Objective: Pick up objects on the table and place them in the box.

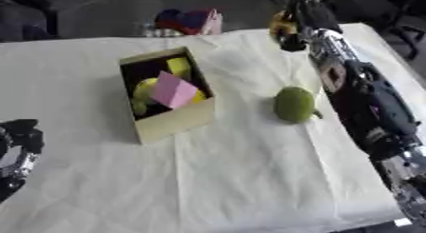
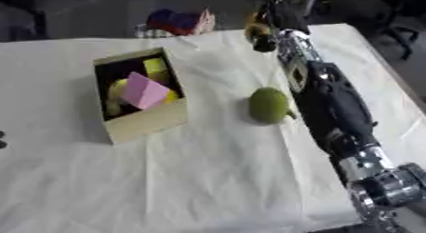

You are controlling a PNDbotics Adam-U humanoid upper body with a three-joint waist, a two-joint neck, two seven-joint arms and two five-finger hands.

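Note:
An open cardboard box [image 1: 176, 121] stands left of the table's middle. Inside it lie yellow pieces [image 1: 178, 65] and a pink block [image 1: 173, 90]. A green, pear-like fruit [image 1: 294, 104] rests on the white cloth to the right of the box. My right arm runs up the table's right side. Its hand [image 1: 291, 38] is at the far edge, fingers curled round a small yellow thing [image 1: 278, 24]. My left hand [image 1: 20, 138] rests at the lower left edge, relaxed and holding nothing.
A white cloth [image 1: 241, 179] covers the table. Beyond the far edge sits a red, blue and pink item [image 1: 188, 20]. My right forearm [image 1: 370, 108] lies close to the right of the green fruit.

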